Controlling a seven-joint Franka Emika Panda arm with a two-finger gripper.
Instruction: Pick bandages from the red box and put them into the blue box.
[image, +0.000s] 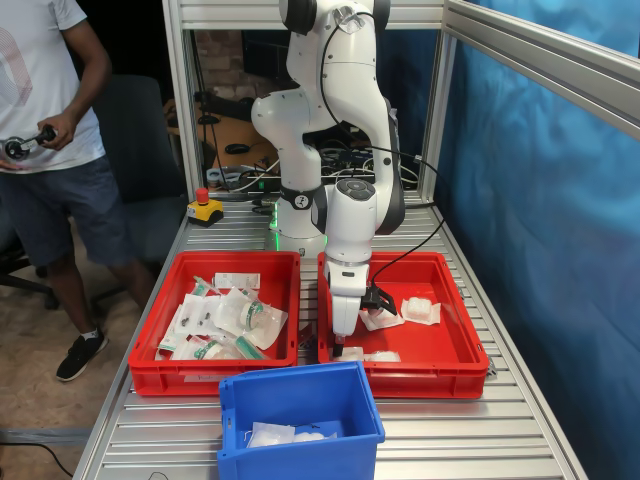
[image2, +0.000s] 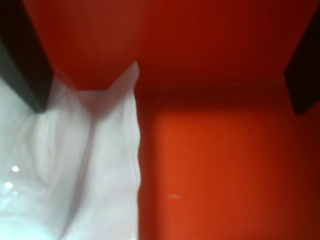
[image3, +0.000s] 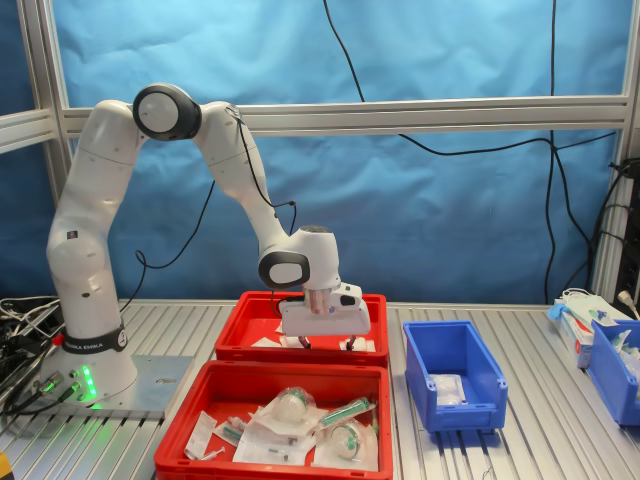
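Both jaws wide apart, one touching bandage (image2: 75, 165) in red tray (image2: 210, 150)

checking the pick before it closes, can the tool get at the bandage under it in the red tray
Probably yes: the tool is open, low inside the red tray, with one finger at the bandage edge. Nothing covers it, though it sits off-centre.

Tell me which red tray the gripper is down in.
The sparser red tray on the first exterior view's right; the gripper is lowered into its near corner. The other red tray is piled with packets.
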